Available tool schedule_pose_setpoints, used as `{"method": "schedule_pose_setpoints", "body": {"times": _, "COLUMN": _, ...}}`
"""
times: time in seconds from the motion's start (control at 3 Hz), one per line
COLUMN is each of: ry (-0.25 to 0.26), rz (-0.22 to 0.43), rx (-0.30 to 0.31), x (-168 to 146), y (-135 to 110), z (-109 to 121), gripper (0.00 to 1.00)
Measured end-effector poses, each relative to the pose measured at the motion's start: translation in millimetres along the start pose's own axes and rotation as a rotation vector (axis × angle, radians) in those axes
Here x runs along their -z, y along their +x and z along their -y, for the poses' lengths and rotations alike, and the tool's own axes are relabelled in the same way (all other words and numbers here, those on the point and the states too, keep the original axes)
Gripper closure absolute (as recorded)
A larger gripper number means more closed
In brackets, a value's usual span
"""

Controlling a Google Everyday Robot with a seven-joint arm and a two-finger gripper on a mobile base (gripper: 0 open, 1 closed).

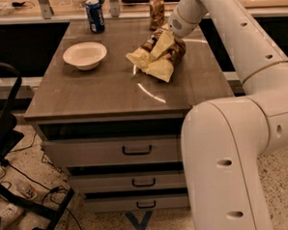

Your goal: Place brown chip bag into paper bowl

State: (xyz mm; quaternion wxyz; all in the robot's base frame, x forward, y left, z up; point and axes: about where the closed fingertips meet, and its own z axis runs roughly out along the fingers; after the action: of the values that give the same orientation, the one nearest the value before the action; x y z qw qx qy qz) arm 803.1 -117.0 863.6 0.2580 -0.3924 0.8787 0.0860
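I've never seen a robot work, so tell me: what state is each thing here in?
Round off-white paper bowl: upright, empty.
Wrinkly dark brown foil chip bag: crumpled, outside the bowl.
Tool: at the bag's far end.
Blue drink can: upright.
Brown drink can: upright.
Drawers: shut.

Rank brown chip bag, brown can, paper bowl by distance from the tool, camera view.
1. brown chip bag, at the tool, table's right half.
2. brown can, back edge, just behind.
3. paper bowl, left side.
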Motion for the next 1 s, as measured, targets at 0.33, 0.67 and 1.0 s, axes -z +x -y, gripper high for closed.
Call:
{"method": "schedule_pose_setpoints", "body": {"times": 0.33, "ry": -0.038, "rz": 0.043, "rx": 0.032, "x": 20.8, "y": -15.8, "z": -11.4, "gripper": 1.00}}
{"method": "schedule_pose_setpoints", "body": {"times": 0.67, "ry": -0.048, "rz": 0.082, "rx": 0.058, "x": 46.0, "y": -30.9, "z": -20.4, "gripper": 1.00}}
{"method": "schedule_pose_setpoints", "body": {"times": 1.0, "ry": -0.052, "rz": 0.130, "rx": 0.069, "x": 74.4, "y": -52.9, "z": -35.3, "gripper": 1.00}}
